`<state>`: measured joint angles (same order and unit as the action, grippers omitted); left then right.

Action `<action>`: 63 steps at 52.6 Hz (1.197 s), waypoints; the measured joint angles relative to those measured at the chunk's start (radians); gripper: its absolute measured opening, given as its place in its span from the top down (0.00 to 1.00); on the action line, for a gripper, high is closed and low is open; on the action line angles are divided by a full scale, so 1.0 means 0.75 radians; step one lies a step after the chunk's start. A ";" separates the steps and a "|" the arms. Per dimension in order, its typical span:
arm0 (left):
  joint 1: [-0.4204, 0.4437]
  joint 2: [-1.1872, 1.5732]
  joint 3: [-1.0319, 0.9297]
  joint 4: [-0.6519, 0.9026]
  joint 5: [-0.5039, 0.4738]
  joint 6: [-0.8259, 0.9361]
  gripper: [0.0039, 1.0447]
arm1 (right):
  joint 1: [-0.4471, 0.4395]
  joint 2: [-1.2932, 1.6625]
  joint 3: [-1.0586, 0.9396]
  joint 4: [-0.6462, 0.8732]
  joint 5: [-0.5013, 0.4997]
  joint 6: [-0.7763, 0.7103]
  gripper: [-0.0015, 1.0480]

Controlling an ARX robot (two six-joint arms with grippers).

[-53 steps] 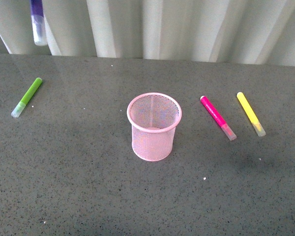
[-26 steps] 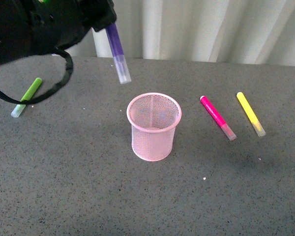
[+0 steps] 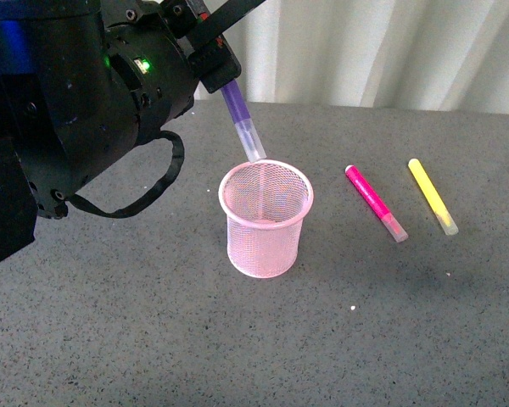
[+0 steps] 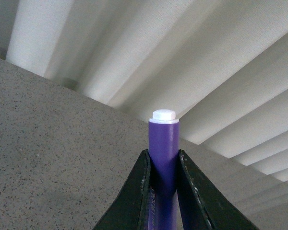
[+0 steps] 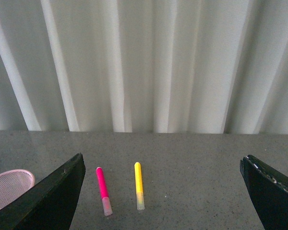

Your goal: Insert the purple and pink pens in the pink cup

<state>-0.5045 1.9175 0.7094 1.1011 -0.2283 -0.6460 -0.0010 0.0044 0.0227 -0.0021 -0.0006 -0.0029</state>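
Left gripper clamped on purple pen, tilted, cap at pink cup rim. Centre over the mouth before release.

The right claw is spread wide, its dark fingers framing the grey speckled worktop. On it the pink pen and a yellow marker lie near each other, almost parallel, pale caps toward the camera. The pink cup is partly hidden by one finger. A white pleated curtain hangs behind.

Pen tilted over cup rear rim, second pen right, third pen farther right
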 joint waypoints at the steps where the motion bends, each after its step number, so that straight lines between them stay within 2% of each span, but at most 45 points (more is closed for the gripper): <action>1: -0.003 0.005 -0.003 0.011 -0.003 -0.001 0.88 | 0.000 0.000 0.000 0.000 0.000 0.000 0.07; 19: -0.069 0.087 -0.033 0.111 -0.047 -0.015 0.88 | 0.000 0.000 0.000 0.000 0.000 0.000 0.07; 49: -0.078 0.133 -0.035 0.139 -0.066 -0.005 0.88 | 0.000 0.000 0.000 0.000 0.000 0.000 0.07; 63: -0.066 0.134 -0.035 0.162 -0.049 0.018 0.47 | 0.000 0.000 0.000 0.000 0.000 0.000 0.07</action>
<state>-0.5541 2.0178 0.6834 1.2228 -0.2649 -0.6323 -0.0010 0.0044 0.0227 -0.0021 -0.0006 -0.0029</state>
